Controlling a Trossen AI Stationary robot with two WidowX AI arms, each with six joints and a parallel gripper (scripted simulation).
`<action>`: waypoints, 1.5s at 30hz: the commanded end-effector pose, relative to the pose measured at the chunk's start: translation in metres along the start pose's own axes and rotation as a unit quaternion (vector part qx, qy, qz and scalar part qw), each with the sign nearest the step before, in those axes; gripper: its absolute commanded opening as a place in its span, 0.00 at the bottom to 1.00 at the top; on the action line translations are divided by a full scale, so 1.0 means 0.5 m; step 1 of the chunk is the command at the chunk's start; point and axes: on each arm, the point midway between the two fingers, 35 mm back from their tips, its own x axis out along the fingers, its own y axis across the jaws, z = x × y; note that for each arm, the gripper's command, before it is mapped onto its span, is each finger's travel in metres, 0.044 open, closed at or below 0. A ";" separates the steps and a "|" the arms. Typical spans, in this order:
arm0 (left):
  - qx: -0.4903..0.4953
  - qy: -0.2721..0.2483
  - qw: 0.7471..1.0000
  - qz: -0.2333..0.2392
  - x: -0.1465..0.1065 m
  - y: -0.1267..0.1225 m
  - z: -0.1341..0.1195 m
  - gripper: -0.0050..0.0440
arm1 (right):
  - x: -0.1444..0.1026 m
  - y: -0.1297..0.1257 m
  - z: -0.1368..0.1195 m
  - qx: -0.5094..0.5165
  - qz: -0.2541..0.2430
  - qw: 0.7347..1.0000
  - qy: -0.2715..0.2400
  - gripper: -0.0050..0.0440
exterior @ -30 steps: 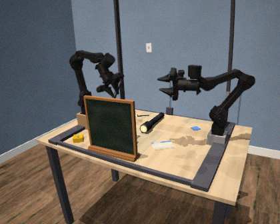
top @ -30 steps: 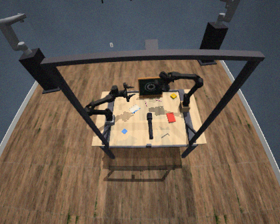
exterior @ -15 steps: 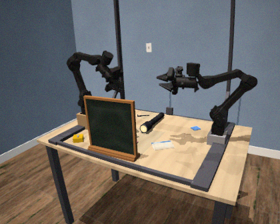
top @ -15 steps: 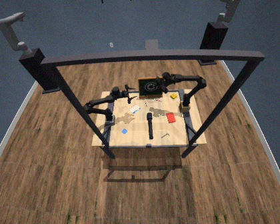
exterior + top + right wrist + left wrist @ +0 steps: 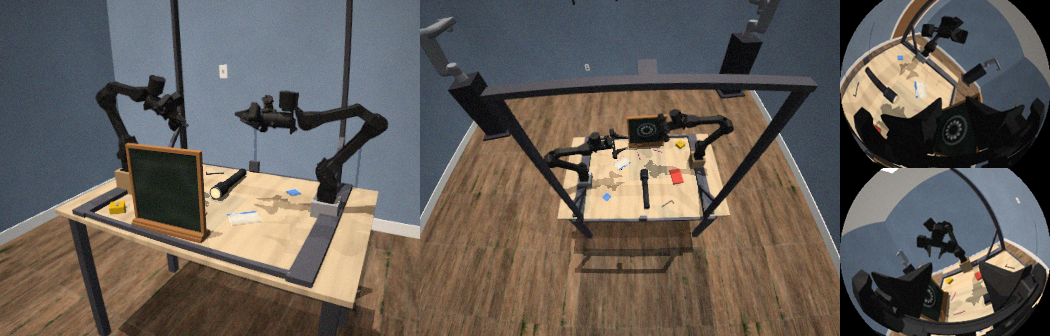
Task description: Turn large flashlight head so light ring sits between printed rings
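Observation:
The large black flashlight [image 5: 645,187] lies flat on the table top and points at the board; it also shows in the exterior view [image 5: 228,184] and in the right wrist view [image 5: 881,86]. The dark board [image 5: 646,131] [image 5: 166,192] stands upright in its wooden frame at the table's far edge. A ring of light dots shows on its face [image 5: 953,130]. My left gripper [image 5: 246,115] is open and empty, held high in the air above the table. My right gripper [image 5: 177,119] hangs in the air in front of the board, with its fingers apart and nothing between them.
A yellow block [image 5: 680,144], a red block [image 5: 676,176], a blue piece [image 5: 606,197], a white card [image 5: 622,163] and a small hex key [image 5: 668,203] lie on the table. A grey rail [image 5: 310,250] runs along the table's edges. A dark gantry [image 5: 645,82] spans overhead.

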 end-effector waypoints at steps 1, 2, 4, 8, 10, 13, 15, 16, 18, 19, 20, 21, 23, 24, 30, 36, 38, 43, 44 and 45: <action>-0.046 -0.018 0.999 -0.003 0.003 -0.009 0.038 0.78 | -0.020 -0.010 0.027 0.078 -0.030 0.996 -0.044 0.44; -0.057 -0.019 0.998 -0.005 0.003 -0.013 0.041 0.78 | -0.024 -0.011 0.032 0.097 -0.035 0.993 -0.054 0.44; -0.080 -0.022 0.997 -0.008 0.004 -0.022 0.049 0.78 | -0.031 -0.013 0.042 0.133 -0.043 0.987 -0.074 0.44; -0.103 -0.024 0.994 -0.013 0.005 -0.031 0.057 0.78 | -0.039 -0.015 0.052 0.169 -0.050 0.980 -0.095 0.44; -0.126 -0.027 0.992 -0.017 0.006 -0.040 0.065 0.78 | -0.048 -0.017 0.062 0.205 -0.055 0.970 -0.117 0.44; -0.160 -0.030 0.986 -0.024 0.007 -0.054 0.078 0.78 | -0.062 -0.018 0.076 0.257 -0.058 0.953 -0.149 0.44; -0.182 -0.032 0.982 -0.028 0.007 -0.062 0.086 0.78 | -0.072 -0.020 0.085 0.292 -0.059 0.939 -0.172 0.44; -0.194 -0.033 0.980 -0.031 0.006 -0.067 0.090 0.78 | -0.077 -0.021 0.089 0.309 -0.059 0.931 -0.184 0.44; -0.216 -0.034 0.975 -0.035 0.006 -0.075 0.098 0.78 | -0.088 -0.022 0.098 0.343 -0.057 0.915 -0.206 0.44; -0.228 -0.035 0.972 -0.038 0.006 -0.080 0.102 0.78 | -0.094 -0.023 0.102 0.359 -0.056 0.906 -0.218 0.44; -0.239 -0.036 0.970 -0.040 0.005 -0.084 0.106 0.78 | -0.100 -0.023 0.105 0.376 -0.054 0.897 -0.229 0.44; -0.248 -0.036 0.967 -0.041 0.005 -0.087 0.109 0.78 | -0.105 -0.024 0.109 0.389 -0.052 0.888 -0.239 0.44; -0.255 -0.036 0.966 -0.041 0.005 -0.089 0.110 0.78 | -0.109 -0.026 0.112 0.398 -0.051 0.882 -0.245 0.44; -0.255 -0.036 0.966 -0.041 0.005 -0.089 0.110 0.78 | -0.109 -0.026 0.112 0.398 -0.051 0.882 -0.245 0.44; -0.245 -0.035 0.968 -0.043 0.005 -0.089 0.105 0.78 | -0.105 -0.024 0.109 0.386 -0.052 0.890 -0.238 0.44; -0.244 -0.034 0.968 -0.043 0.005 -0.090 0.103 1.00 | -0.102 -0.024 0.108 0.384 -0.053 0.891 -0.235 0.44; -0.245 -0.033 0.968 -0.043 0.005 -0.090 0.103 1.00 | -0.102 -0.024 0.108 0.383 -0.053 0.892 -0.235 0.44; -0.245 -0.033 0.968 -0.043 0.005 -0.090 0.102 1.00 | -0.102 -0.026 0.109 0.383 -0.053 0.891 -0.235 0.44; -0.245 -0.033 0.968 -0.043 0.005 -0.090 0.101 1.00 | -0.102 -0.026 0.109 0.383 -0.053 0.891 -0.236 0.44; -0.245 -0.032 0.968 -0.043 0.005 -0.090 0.101 1.00 | -0.102 -0.027 0.110 0.384 -0.053 0.891 -0.236 0.44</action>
